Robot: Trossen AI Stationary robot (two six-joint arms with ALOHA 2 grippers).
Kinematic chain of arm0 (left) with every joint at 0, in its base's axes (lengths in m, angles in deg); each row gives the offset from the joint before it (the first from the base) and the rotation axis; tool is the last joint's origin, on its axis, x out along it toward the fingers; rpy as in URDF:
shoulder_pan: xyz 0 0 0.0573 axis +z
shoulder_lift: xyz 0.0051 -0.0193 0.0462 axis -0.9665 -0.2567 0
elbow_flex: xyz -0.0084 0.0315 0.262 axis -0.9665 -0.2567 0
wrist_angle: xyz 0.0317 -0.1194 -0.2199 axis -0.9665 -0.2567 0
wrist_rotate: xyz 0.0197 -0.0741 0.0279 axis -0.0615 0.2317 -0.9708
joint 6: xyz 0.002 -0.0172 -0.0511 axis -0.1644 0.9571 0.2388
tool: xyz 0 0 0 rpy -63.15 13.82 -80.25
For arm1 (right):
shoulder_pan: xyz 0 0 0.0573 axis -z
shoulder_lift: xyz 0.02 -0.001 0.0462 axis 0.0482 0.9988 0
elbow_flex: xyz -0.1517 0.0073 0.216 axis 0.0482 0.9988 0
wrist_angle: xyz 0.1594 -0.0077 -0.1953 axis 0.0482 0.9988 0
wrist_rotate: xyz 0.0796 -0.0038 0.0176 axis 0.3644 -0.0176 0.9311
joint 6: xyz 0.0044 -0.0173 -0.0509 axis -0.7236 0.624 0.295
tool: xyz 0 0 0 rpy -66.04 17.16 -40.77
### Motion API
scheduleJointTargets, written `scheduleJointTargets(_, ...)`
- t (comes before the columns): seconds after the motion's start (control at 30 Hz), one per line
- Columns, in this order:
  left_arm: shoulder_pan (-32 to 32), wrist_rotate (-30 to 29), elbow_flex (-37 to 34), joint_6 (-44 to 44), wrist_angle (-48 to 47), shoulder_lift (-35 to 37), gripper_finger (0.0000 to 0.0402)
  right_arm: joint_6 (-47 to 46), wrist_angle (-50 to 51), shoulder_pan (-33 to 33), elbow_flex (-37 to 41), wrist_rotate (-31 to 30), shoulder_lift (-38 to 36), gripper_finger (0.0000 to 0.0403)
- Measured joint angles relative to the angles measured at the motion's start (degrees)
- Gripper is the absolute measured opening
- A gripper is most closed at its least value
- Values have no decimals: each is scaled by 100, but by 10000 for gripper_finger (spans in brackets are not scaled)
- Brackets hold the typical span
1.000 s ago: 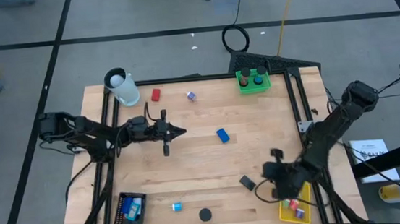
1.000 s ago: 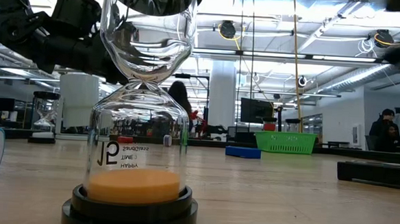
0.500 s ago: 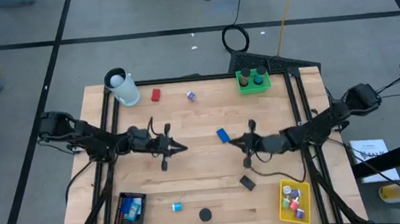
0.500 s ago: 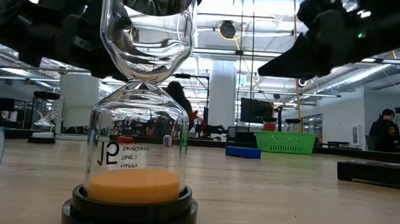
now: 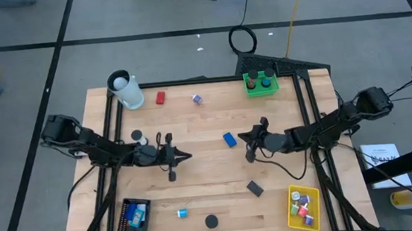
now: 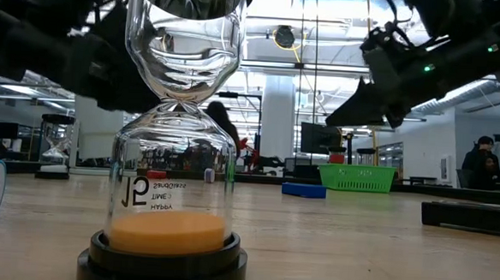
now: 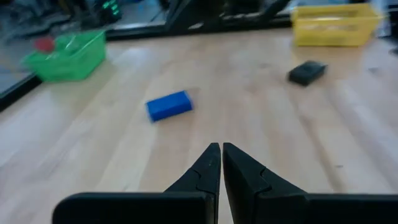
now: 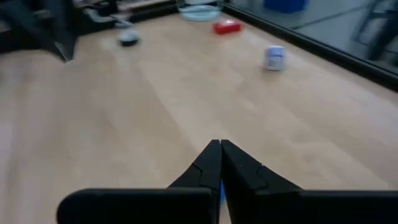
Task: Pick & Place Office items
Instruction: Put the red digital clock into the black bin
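Observation:
Office items lie scattered on the wooden table: a blue block [image 5: 228, 139] [image 7: 169, 106], a black block [image 5: 254, 188] [image 7: 306, 72], a red block [image 5: 160, 98] [image 8: 227, 26], a small white-and-purple piece [image 5: 197, 99] [image 8: 273, 57], a teal piece [image 5: 182, 213] and dark-capped hourglasses [image 5: 211, 221] [image 5: 137, 136]. My right gripper [image 5: 242, 136] [image 8: 219, 147] is shut and hovers just right of the blue block, above the table. My left gripper [image 5: 185, 156] [image 7: 221, 148] is shut, left of centre, pointing toward the blue block.
A green tray [image 5: 261, 83] stands at the far edge, a yellow tray [image 5: 302, 206] with small pieces at the near right, a black mesh tray [image 5: 133, 219] at the near left, a white cup [image 5: 125, 90] at the far left. An hourglass [image 6: 174, 153] fills the low view's foreground.
My right arm has swung from over the yellow tray at the near right toward the table's middle, and its gripper now hangs beside the blue block. My left arm has shifted a little toward the near edge, and a dark-capped hourglass shows on the table behind it.

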Motion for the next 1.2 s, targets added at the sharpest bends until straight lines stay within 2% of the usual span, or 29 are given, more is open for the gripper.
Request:
scheduleJointTargets(0.13, 368, -565, 0, 444, -219, -136, 26, -48, 113, 2, -127, -289, 173, 0)
scheduleJointTargets(0.27, 943, -400, 0, 1171, -571, 47, 26, -47, 111, 0, -137, -449, 212, 0)
scheduleJointTargets(0.4, 1509, -513, -1, 1733, -846, 244, 26, -43, 95, 0, -137, -460, 212, 0)
scheduleJointTargets(0.5, 1943, -529, 90, 1839, -1150, 383, 26, -43, 111, 0, -137, -458, 212, 0)
scheduleJointTargets(0.6, 2343, -510, 421, 1811, -2236, 539, 27, -41, 111, 0, -135, -454, 212, 0)
scheduleJointTargets(0.8, 2978, -554, 1602, 1812, -4902, 519, 27, 280, 110, 15, -135, -437, 212, 0)
scheduleJointTargets(0.93, 3240, -562, 2100, 1655, -5745, 503, 27, 679, -137, 20, 0, -436, 212, 0)
scheduleJointTargets(1.03, 3396, -555, 2357, 1572, -6113, 503, 29, 910, -771, 17, 242, -434, 212, 0)
scheduleJointTargets(1.2, 3663, -509, 2518, 1577, -6646, 503, 70, 1019, -1793, 17, 734, -432, 212, 0)
